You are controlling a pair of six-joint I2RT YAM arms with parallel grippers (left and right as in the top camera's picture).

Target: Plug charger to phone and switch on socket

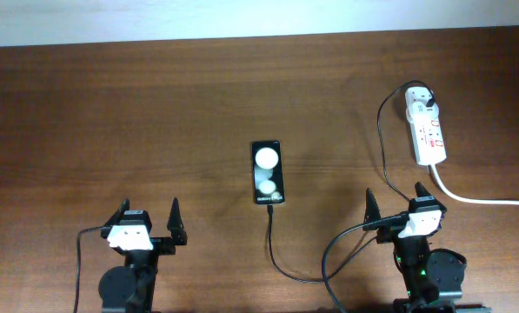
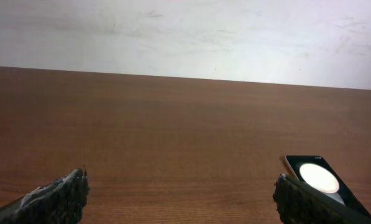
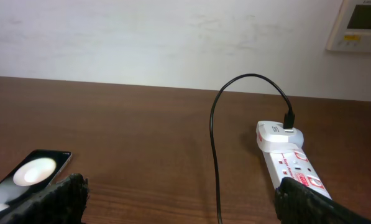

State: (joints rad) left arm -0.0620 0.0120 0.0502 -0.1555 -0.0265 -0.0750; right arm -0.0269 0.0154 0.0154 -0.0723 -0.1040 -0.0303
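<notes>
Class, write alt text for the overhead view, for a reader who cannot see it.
A black phone lies at centre, the charger running from its near end to the socket at far right. The left end effector and right end effector sit open, empty.

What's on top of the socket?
The white charger plug sits on the far end of the socket, its black cable arching away. The outlet under it is covered, so its pins can't be seen.

Left hand (image 1: 149, 209): fingers (image 2: 61, 196) spread wide, nothing between them. Right hand (image 1: 395, 196): same pose, fingers (image 3: 58, 198) wide apart, empty. Left arm (image 1: 130, 276) and right arm (image 1: 429, 268) folded low, wrists aimed forward
</notes>
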